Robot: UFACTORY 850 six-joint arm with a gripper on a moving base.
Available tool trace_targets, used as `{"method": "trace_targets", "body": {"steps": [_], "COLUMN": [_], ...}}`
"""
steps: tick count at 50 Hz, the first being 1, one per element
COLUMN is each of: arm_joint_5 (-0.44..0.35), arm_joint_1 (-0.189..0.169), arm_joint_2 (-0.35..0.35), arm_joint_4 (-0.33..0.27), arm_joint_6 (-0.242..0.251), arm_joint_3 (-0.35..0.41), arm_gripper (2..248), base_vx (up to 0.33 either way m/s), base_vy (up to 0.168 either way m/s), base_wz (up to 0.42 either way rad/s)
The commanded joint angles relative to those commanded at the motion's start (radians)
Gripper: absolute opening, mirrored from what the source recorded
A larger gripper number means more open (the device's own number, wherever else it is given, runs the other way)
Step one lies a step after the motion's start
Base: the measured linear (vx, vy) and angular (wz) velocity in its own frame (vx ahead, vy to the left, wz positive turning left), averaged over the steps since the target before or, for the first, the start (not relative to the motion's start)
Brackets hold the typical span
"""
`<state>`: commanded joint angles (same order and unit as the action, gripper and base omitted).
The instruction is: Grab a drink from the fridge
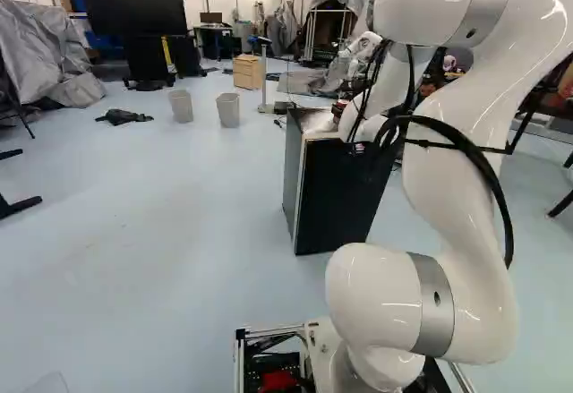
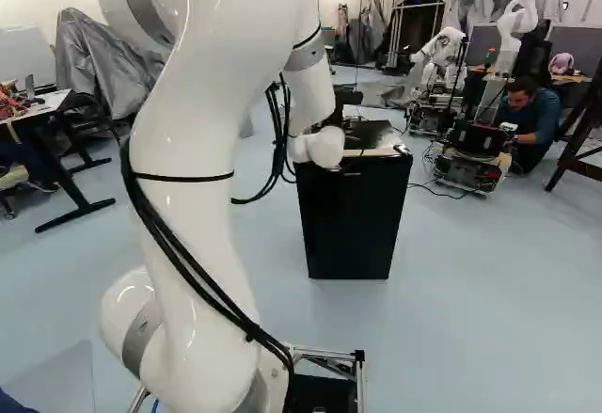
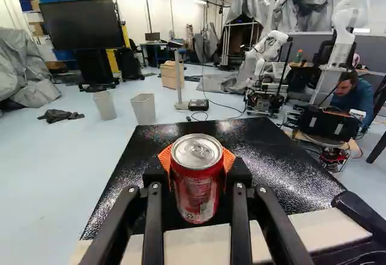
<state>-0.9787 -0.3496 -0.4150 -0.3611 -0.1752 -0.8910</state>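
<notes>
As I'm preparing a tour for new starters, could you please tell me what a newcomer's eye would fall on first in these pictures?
Probably the red drink can, gripped between the hand's orange pads in the wrist view. Next comes the big white arm, curving up through both base views, then the black mini fridge ahead of it.

The can point(image 3: 187, 189) is red with a silver lid point(image 3: 198, 150), the fridge point(image 2: 353, 225) black, its top point(image 3: 283, 168) speckled white.
</notes>
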Motion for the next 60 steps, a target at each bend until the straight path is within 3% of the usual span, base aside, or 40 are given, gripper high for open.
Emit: {"method": "trace_targets", "body": {"steps": [30, 60], "arm_joint_5": [0.021, 0.055], "arm_joint_1": [0.069, 0.181], "arm_joint_2": [0.137, 0.359], "arm_joint_4": [0.071, 0.187], "arm_joint_6": [0.034, 0.091], "arm_joint_3": [0.158, 0.416], "arm_gripper": [100, 100], "base_vx": [0.000, 0.000], "base_vy": [0.000, 0.000], "base_wz": [0.000, 0.000]}}
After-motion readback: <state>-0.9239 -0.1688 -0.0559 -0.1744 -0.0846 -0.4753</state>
